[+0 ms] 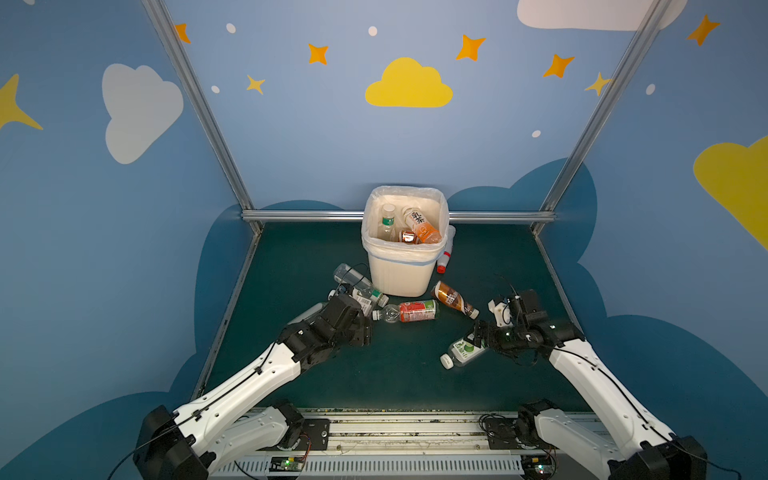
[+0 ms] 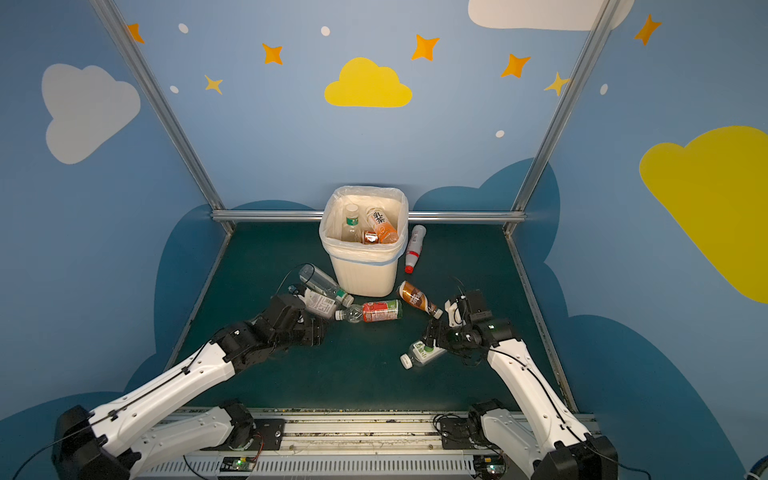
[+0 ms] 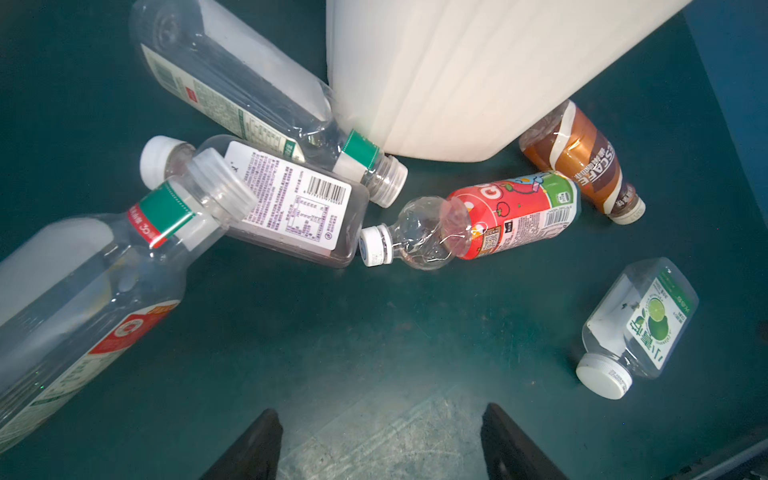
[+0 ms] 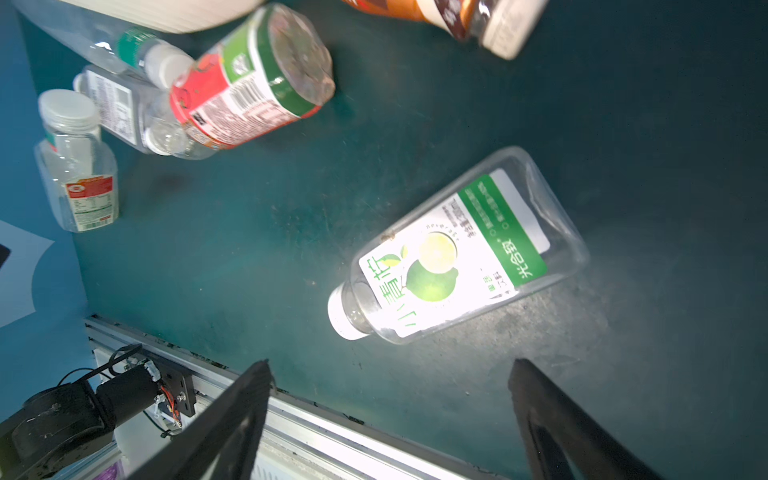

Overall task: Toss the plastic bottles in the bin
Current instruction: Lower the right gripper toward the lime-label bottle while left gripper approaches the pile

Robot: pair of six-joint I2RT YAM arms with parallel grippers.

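— Where are the clear plastic bottles (image 1: pixel 411 311)?
— Some lie inside the cream-white plastic bin (image 1: pixel 399 274), others on the dark green table (image 1: pixel 374 374) around it.
— And the grippers?
— The left gripper (image 3: pixel 380 409) and the right gripper (image 4: pixel 390 361) both stand open, holding nothing.

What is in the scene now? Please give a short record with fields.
bin: upright at the back of the mat, bag-lined
in bin: at least three bottles
outside bin: seven bottles in view
lime-label bottle: lying just ahead of the right gripper, not held
left gripper: open, empty
right gripper: open, empty
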